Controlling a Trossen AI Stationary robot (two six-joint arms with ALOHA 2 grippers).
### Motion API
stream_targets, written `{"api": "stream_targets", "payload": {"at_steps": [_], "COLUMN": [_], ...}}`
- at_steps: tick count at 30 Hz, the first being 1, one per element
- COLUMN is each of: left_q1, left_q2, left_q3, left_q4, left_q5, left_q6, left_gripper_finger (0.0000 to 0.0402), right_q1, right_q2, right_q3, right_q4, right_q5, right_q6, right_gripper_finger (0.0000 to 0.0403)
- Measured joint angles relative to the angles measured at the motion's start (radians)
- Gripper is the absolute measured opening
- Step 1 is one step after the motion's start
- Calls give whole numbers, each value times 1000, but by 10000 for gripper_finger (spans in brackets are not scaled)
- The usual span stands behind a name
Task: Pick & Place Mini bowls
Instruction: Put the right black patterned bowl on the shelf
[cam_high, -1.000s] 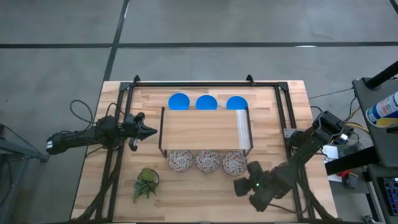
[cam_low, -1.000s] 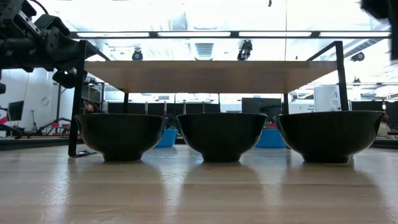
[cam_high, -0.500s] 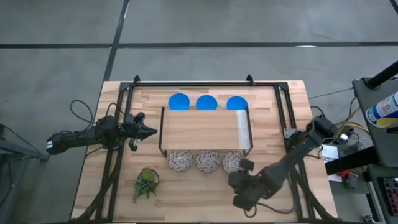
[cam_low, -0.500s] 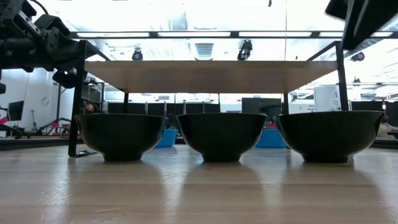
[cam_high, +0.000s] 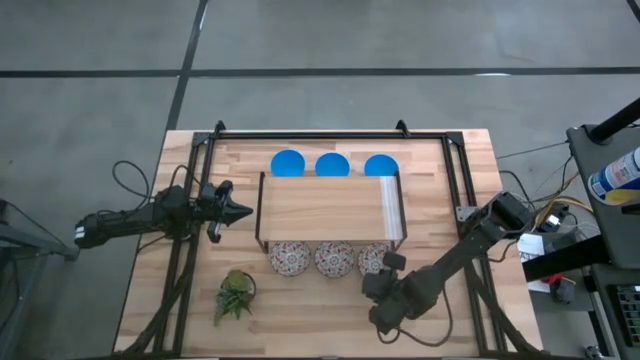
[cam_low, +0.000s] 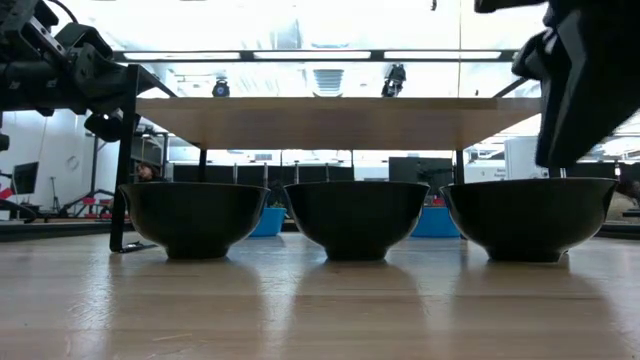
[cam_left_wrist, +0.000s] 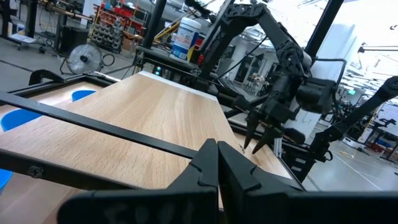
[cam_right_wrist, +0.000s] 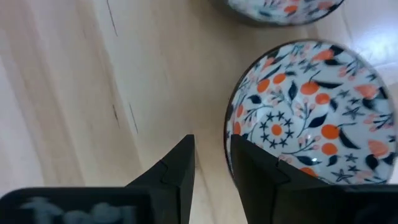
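Overhead, the right gripper (cam_high: 385, 268) is closing in on the rightmost white bowl with the reddish-brown and dark floral pattern (cam_high: 373, 261), having turned and lowered beside it over the past second, which suggests a first pick is about to begin. Its dark fingers (cam_right_wrist: 180, 165) are standing slightly parted beside that bowl's rim (cam_right_wrist: 311, 115), a detail only the right wrist view is showing. Two more patterned bowls (cam_high: 289, 259) are sitting in the same row by the wooden shelf on a black metal frame (cam_high: 330, 207), with three plain bright blue bowls (cam_high: 288, 163) lined up beyond it. The left gripper (cam_high: 238, 211) is waiting, fingers pressed together, near the shelf's left end.
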Motion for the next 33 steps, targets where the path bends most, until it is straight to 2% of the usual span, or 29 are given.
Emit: {"api": "stream_targets", "payload": {"at_steps": [9,17,23,33], "left_q1": [0,0,0,0], "left_q2": [3,4,4,5], "left_q3": [0,0,0,0], "left_q4": [1,2,2,3], "left_q5": [0,0,0,0], "left_q6": [0,0,0,0], "left_gripper_finger": [0,0,0,0], "right_q1": [-14,-59,-86,-84], "right_q2": [38,40,53,39], "right_q3": [-3,-12,-10,127], "right_q4": [0,1,0,-5], "right_q5": [-22,-31,-105,-157], "right_q6": [-5,-7,-11,-7], "right_gripper_finger": [91,56,26,12]}}
